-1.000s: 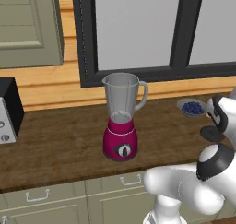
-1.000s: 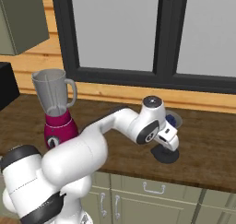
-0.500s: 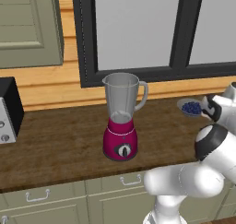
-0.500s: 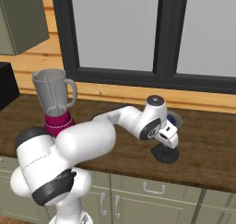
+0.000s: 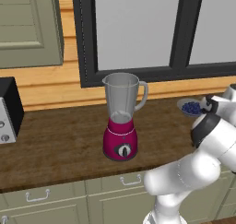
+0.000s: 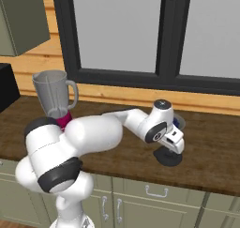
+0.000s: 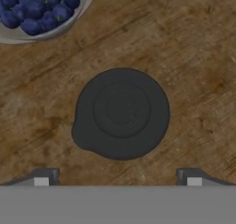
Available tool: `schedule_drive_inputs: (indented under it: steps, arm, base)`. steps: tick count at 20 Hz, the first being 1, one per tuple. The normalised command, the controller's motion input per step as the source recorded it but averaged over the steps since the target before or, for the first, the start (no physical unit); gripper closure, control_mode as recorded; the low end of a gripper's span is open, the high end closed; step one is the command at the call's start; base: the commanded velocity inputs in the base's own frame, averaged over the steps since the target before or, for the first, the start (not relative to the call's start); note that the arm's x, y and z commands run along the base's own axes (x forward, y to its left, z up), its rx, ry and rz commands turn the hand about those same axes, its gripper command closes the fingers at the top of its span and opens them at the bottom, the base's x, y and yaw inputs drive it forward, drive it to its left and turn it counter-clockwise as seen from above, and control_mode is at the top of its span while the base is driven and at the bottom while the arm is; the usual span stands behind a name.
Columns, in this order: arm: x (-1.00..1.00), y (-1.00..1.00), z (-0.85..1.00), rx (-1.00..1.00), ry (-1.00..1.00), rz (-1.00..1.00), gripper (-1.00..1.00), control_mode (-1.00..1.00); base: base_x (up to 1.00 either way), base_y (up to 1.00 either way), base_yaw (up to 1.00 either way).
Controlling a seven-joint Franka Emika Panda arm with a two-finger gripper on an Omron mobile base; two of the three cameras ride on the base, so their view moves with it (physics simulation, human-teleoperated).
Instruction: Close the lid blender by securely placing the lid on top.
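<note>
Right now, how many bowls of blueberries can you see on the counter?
1. The bowl of blueberries sits on the wooden counter to the right of the blender, just beyond the black lid. The arm may hide other things.

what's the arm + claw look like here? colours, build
The arm is glossy white with rounded, bulbous links and dark grey to black bands at the joints; no cables show. The wrist ends in a white boxy hand with a dark round cap on top. The claw has two small dark finger tips with pale grey pads.
</note>
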Motion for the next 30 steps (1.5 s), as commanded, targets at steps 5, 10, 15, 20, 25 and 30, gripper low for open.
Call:
schedule_drive_inputs:
  steps: [5,10,15,20,25,30]
  arm:
    - [0.0,-0.02,-0.25,0.0,0.02,0.0,-1.0,-1.0]
    - [0.01,-0.03,-0.18,0.0,0.02,0.01,-1.0,-1.0]
    - [0.0,-0.12,-0.14,0.01,0.01,0.01,-1.0,-1.0]
    - [0.05,-0.06,-0.1,0.0,0.0,0.01,-1.0,-1.0]
    - [0.09,0.0,-0.07,0.0,0.0,0.0,-1.0,-1.0]
    - [0.09,0.0,-0.06,0.0,0.0,0.0,-1.0,-1.0]
  base:
    - [0.0,0.0,0.0]
    - [0.0,0.0,0.0]
    - [0.0,0.0,0.0]
    - [0.0,0.0,0.0]
    - [0.0,0.0,0.0]
    - [0.0,0.0,0.0]
